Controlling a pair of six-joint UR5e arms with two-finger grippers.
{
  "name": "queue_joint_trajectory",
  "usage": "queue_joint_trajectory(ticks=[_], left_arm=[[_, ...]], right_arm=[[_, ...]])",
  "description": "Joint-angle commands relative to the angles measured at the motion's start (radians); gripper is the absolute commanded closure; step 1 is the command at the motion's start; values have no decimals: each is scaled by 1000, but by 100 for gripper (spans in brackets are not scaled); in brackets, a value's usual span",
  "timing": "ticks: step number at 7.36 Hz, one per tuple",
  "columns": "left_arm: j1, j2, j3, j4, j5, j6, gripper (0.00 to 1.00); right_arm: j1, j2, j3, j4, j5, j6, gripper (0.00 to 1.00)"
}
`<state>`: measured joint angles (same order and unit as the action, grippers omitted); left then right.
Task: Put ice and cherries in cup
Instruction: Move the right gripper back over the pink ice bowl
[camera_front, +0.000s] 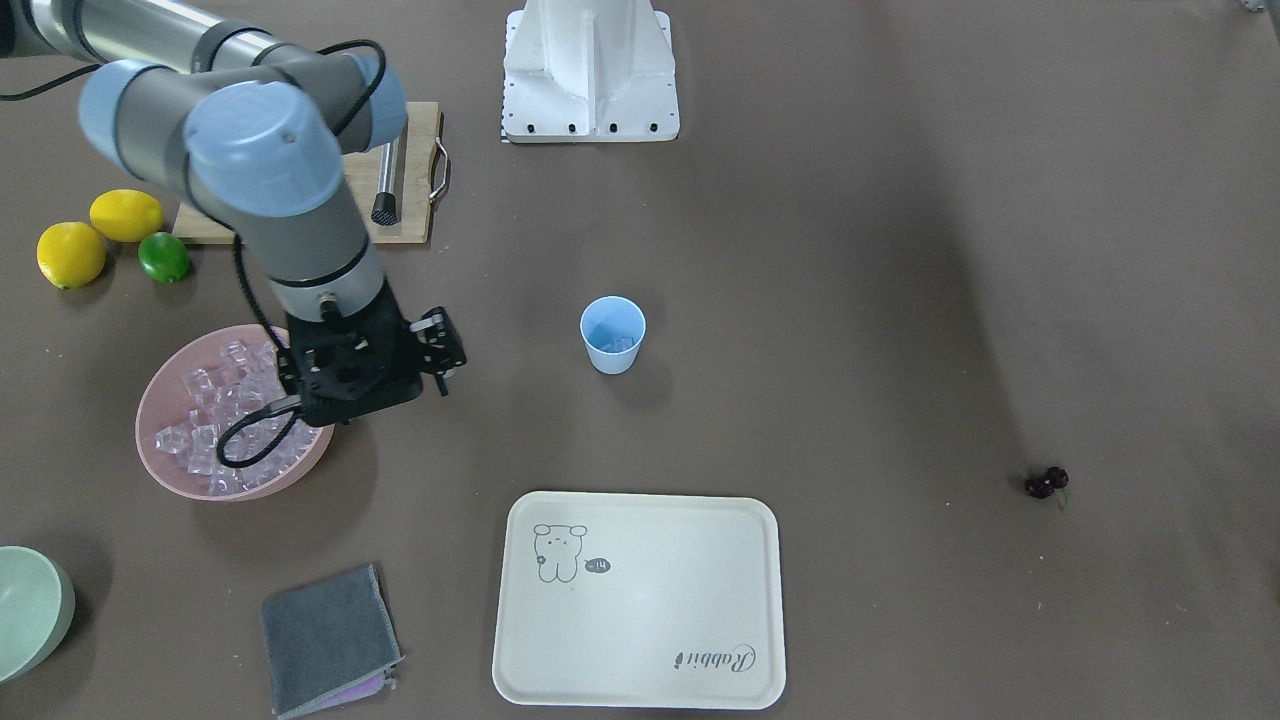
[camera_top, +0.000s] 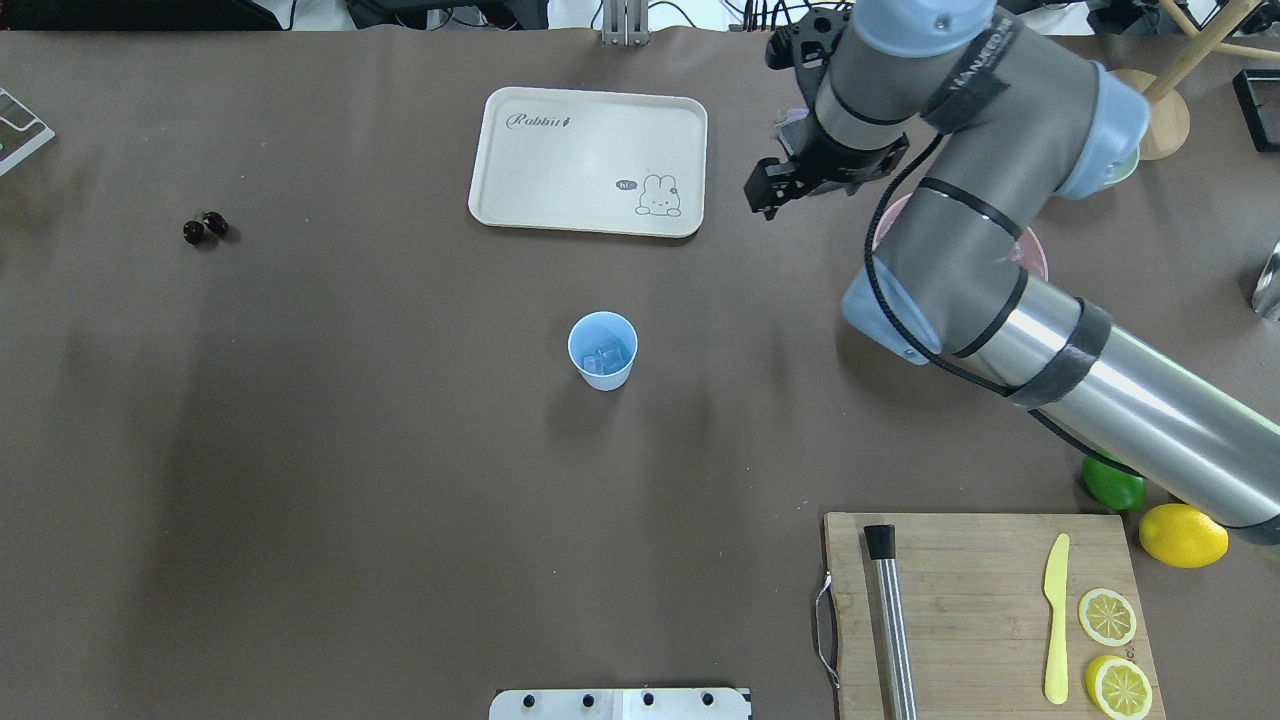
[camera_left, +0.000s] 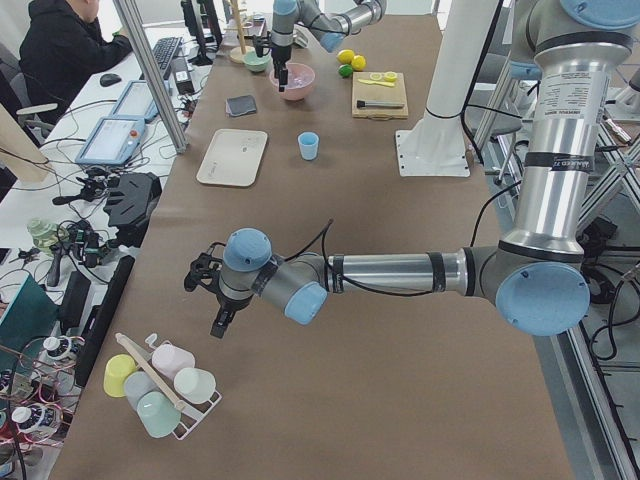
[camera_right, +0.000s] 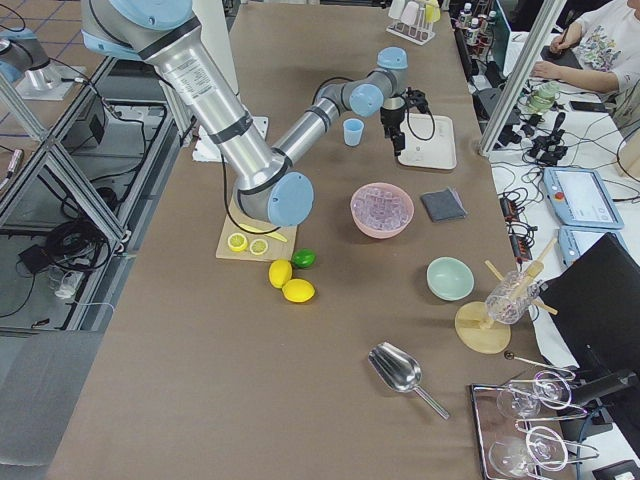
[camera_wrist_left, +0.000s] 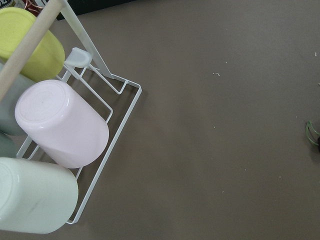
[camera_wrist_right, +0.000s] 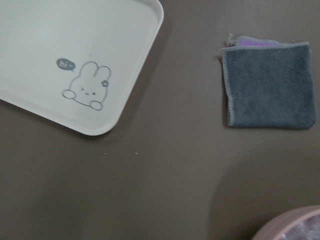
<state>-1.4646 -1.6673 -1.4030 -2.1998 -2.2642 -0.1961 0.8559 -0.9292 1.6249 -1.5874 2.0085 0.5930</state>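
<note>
1. Your right claw (camera_top: 758, 198) hangs pointing down just beside the rim of the pink bowl (camera_front: 150, 455), on the side that faces the cup. Its fingers show only edge-on, so I cannot tell how far apart they stand or whether anything sits between them.
2. The ice (camera_front: 205, 430) is piled in that bowl, partly under the claw's wrist. A few more cubes already lie in the bottom of the cup (camera_front: 612, 335).
3. The cup stands upright on the bare table, well apart from your right claw, off toward the robot's left.
4. The cherries (camera_front: 1046, 483) lie on the table much farther the same way, beyond the cup from your right claw. They are well apart from the cup, and nothing touches them.
5. Your left claw (camera_left: 220, 325) hovers over the table at the far left end, near a cup rack (camera_wrist_left: 30, 47) holding upturned pastel cups. Only the side view shows it, so I cannot tell you how its fingers stand or what they hold.
6. A cream tray (camera_front: 640, 600) and a folded grey cloth (camera_front: 330, 640) lie past your right claw, away from the robot's base. The tray is on the cup's side and the cloth is nearer the bowl.
</note>
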Motion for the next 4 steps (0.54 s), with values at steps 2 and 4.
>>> queue_joint_trajectory(ticks=[2, 4], left_arm=[[29, -26, 6, 0, 6, 0, 2], [53, -43, 1, -1, 43, -26, 2]], right_arm=[[37, -222, 36, 154, 42, -114, 2], [37, -293, 29, 211, 38, -110, 2]])
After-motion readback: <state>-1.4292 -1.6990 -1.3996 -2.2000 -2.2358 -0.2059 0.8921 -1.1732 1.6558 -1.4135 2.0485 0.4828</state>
